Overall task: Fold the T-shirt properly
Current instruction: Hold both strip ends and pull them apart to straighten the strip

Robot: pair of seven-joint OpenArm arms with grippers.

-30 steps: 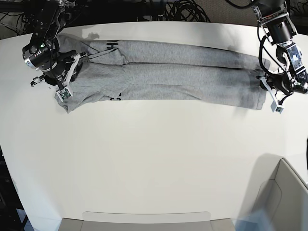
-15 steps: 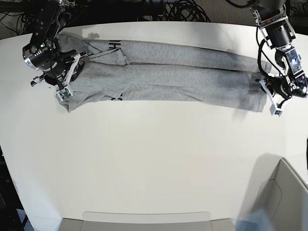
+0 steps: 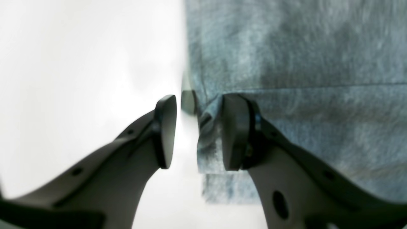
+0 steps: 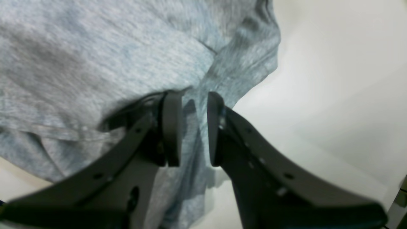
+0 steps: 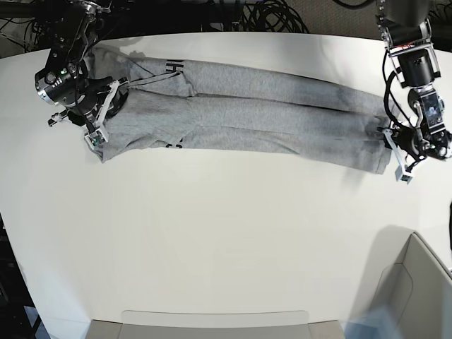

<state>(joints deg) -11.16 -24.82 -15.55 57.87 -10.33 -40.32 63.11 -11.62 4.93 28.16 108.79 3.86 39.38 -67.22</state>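
On the white table point(image 5: 212, 233), the folded shirt point(image 5: 240, 116) lies as a long band across its far side.
Left gripper point(image 3: 197, 132) stands part-open around the shirt's end edge; right gripper point(image 4: 194, 127), narrowly parted, hovers empty over a fold.

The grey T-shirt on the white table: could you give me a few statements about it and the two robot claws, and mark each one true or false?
1. The T-shirt lies as a long narrow band across the table. True.
2. Both grippers are at the same end of the shirt. False: the right gripper is at one end and the left gripper at the other.
3. The right gripper has grey fabric between its fingers. False: it is empty above the shirt.
4. The shirt hangs in the air, clear of the table. False: it rests on the table.
5. Some black lettering shows near the right gripper's end. True.
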